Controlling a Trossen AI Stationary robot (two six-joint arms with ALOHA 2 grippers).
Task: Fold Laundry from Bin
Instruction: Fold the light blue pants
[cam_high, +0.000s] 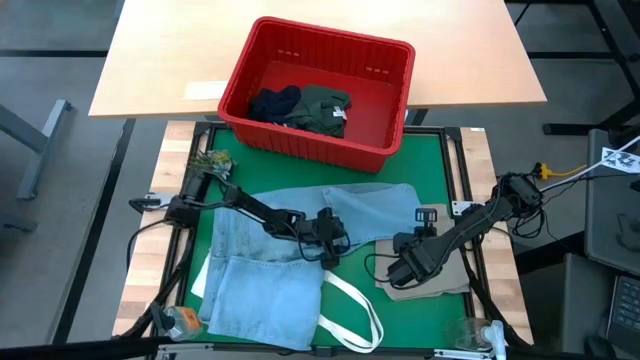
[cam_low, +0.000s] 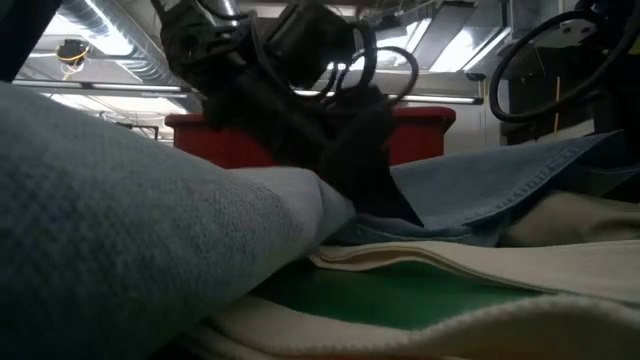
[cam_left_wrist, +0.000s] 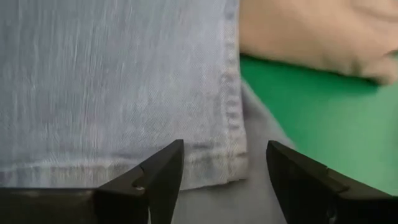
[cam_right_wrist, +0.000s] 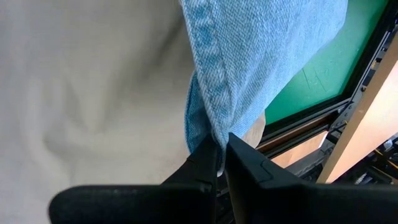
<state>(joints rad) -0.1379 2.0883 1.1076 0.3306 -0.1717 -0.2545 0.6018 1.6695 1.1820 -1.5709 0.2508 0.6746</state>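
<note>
Light blue jeans (cam_high: 260, 270) lie folded on the green mat (cam_high: 440, 160), one leg reaching right (cam_high: 375, 205). My left gripper (cam_high: 330, 240) is low over them and open, with its fingers on either side of a hemmed corner (cam_left_wrist: 214, 165). I cannot tell whether it touches the cloth. My right gripper (cam_high: 400, 270) hangs over a beige cloth (cam_high: 440, 285) and is shut on the jeans. The red bin (cam_high: 385, 150) stands at the far edge. Inside it lie a navy garment (cam_high: 275, 103) and an olive garment (cam_high: 325, 108). My right gripper pinches a seamed edge of the jeans (cam_right_wrist: 208, 127) between its two fingertips. It comes slanting down from the table's right. The denim is bunched at the pinch and raised off the beige cloth (cam_right_wrist: 93, 93). How many layers it holds I cannot tell.
White tote straps (cam_high: 350, 310) loop near the front edge, beside the jeans. The mat's black frame (cam_high: 470, 200) runs along the right side. A light wooden table (cam_high: 470, 60) stands behind the bin. Bare green mat shows between the bin and the jeans.
</note>
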